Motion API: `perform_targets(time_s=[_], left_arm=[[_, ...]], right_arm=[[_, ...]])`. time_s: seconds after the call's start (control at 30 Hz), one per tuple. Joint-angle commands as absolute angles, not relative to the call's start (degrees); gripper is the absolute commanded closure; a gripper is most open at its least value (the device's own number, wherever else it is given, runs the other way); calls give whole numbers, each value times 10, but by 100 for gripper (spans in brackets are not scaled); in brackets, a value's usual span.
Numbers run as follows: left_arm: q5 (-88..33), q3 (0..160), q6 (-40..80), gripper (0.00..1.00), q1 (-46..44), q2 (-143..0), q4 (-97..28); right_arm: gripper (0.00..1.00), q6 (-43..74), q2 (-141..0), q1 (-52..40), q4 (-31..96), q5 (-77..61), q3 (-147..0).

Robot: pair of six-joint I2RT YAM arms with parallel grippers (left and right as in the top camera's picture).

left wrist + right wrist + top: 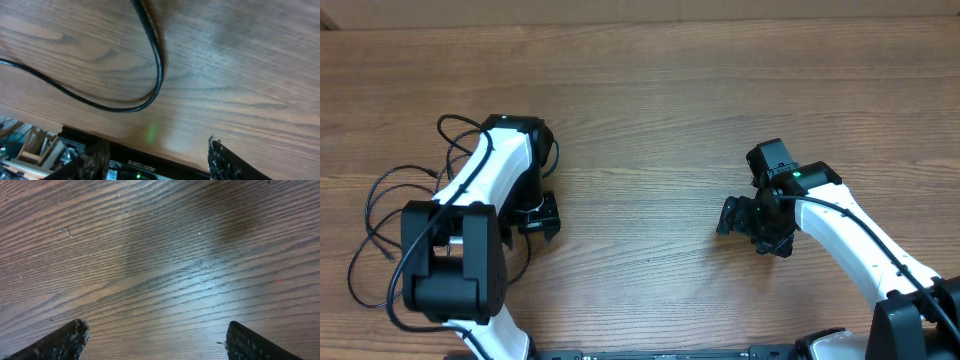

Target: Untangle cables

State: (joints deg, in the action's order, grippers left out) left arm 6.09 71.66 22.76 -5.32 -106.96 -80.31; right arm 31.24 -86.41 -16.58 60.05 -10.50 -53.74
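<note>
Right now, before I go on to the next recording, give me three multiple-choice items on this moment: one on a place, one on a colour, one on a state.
1. Where do the cables lie?
A. Under the right hand
B. Around the left arm
C. In the middle of the table

2. What colour are the cables?
A. White
B. Red
C. Black

3. How is the right hand?
A. Open, holding nothing
B. Shut on a cable
C. Shut and empty

Answers:
1 B: the overhead view shows the cables looped beside the left arm.
2 C: every cord seen is black.
3 A: the fingers of the right hand stand apart, with only the bare wooden table between them.
</note>
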Motion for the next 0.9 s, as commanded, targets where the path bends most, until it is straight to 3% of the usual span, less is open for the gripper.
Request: perform_targets(time_s=[0.0,0.2,0.4,0.53,0.7,0.87], left_arm=[[56,675,231,37,-66,-992,-791],[21,546,228,36,-75,-815,-685],[21,486,239,29,-75,-715,-582],[64,464,282,30,-75,-726,-529],[107,422,364,21,-75,-792,-483],[108,418,364,20,-74,-852,-463]], right_arm=[[12,311,-856,-164,599,-108,-548],[12,311,-856,-164,597,-108,-548],[12,311,-856,-164,597,-108,-548],[12,311,-856,-164,599,-108,-548],[12,311,-856,-164,602,-108,-548],[12,311,-856,-164,601,-108,-548]])
